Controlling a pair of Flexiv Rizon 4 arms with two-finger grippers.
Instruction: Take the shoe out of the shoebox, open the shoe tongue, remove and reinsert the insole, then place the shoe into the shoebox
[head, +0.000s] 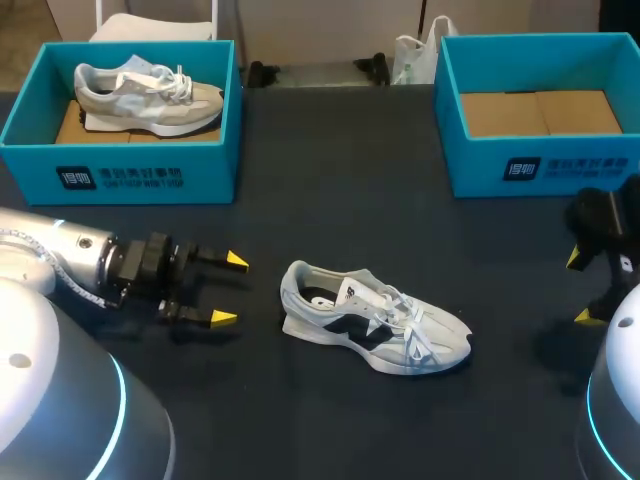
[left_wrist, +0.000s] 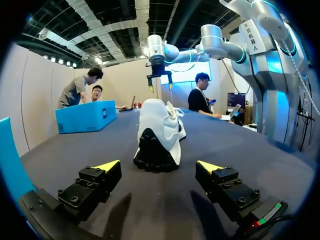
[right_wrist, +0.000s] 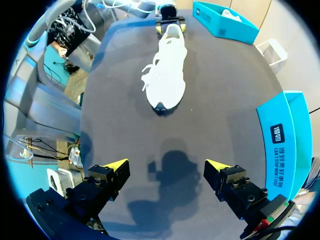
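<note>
A white and grey shoe (head: 375, 320) with a dark side mark lies on its sole mid-table, heel to the left, toe to the right. My left gripper (head: 230, 290) hovers open just left of the heel, apart from it; its wrist view shows the heel (left_wrist: 157, 132) straight ahead of the open gripper (left_wrist: 157, 167). My right gripper (head: 578, 288) stands open at the table's right edge, well away from the toe. In the right wrist view the shoe (right_wrist: 167, 75) lies ahead of that gripper (right_wrist: 167, 164), toe toward it. Nothing is between either pair of fingers.
A teal shoebox (head: 120, 175) at the back left holds another pale shoe (head: 150, 95). A second teal shoebox (head: 540, 170) at the back right shows only its cardboard floor; its wall (right_wrist: 280, 140) is close beside my right gripper. Dark tabletop surrounds the shoe.
</note>
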